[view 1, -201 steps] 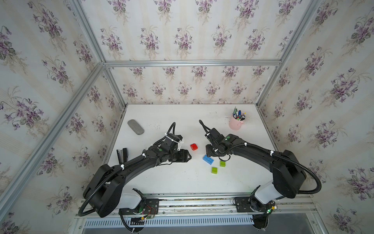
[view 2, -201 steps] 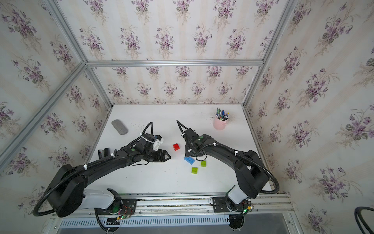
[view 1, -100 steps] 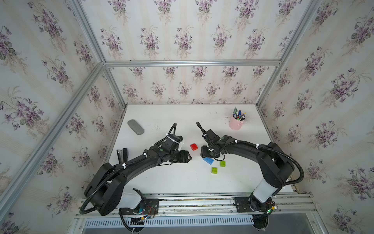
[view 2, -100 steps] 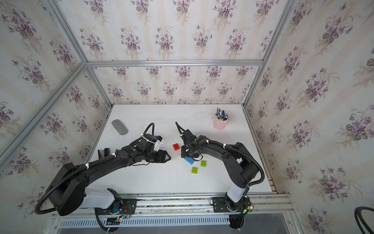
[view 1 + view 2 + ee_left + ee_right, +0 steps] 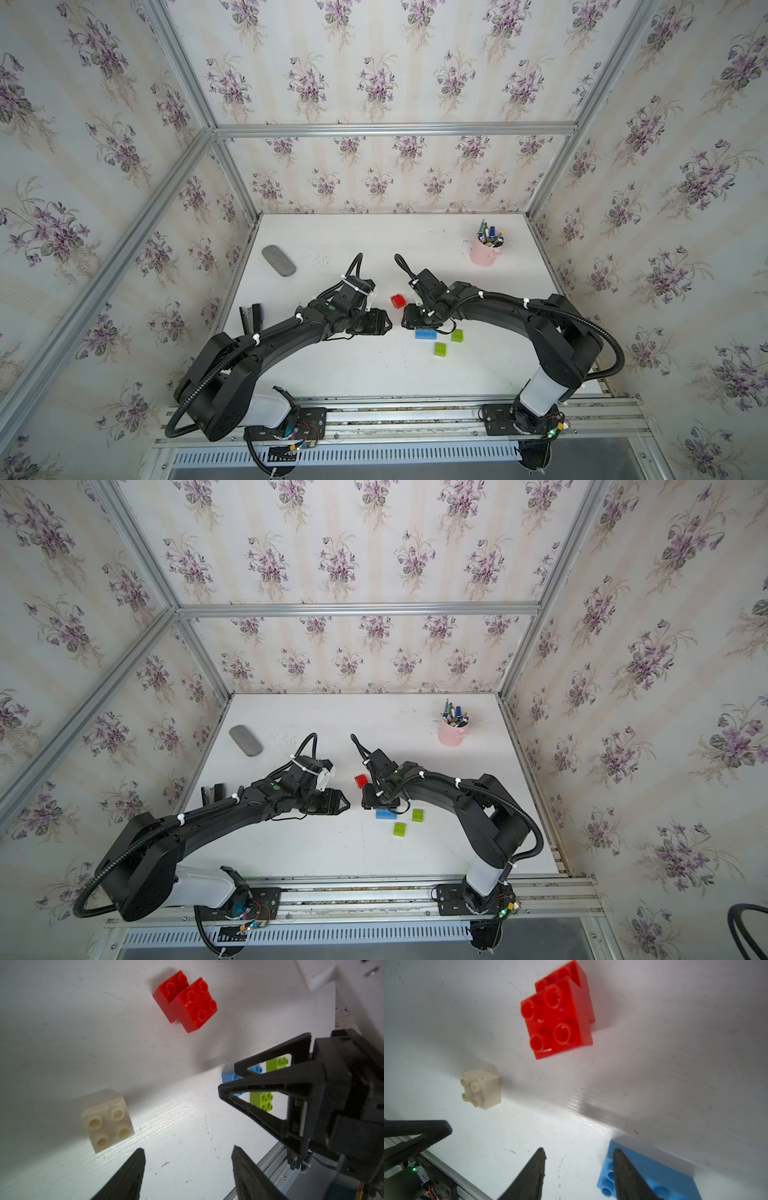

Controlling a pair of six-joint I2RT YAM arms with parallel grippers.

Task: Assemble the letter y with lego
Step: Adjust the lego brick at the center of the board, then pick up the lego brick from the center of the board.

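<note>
White tabletop [image 5: 374, 374]: brought right gripper [image 5: 578, 1150] to long blue studded plastic brick [image 5: 675, 1169], jaws narrowed, unclosed, empty; left gripper [image 5: 188, 1149] gaping; grasp probably next.

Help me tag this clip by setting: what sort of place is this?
Probably a robot test booth, not a home: an aluminium frame lined with floral wallpaper, a left arm and right arm mounted on a rail beside the white table, and loose lego bricks.
</note>
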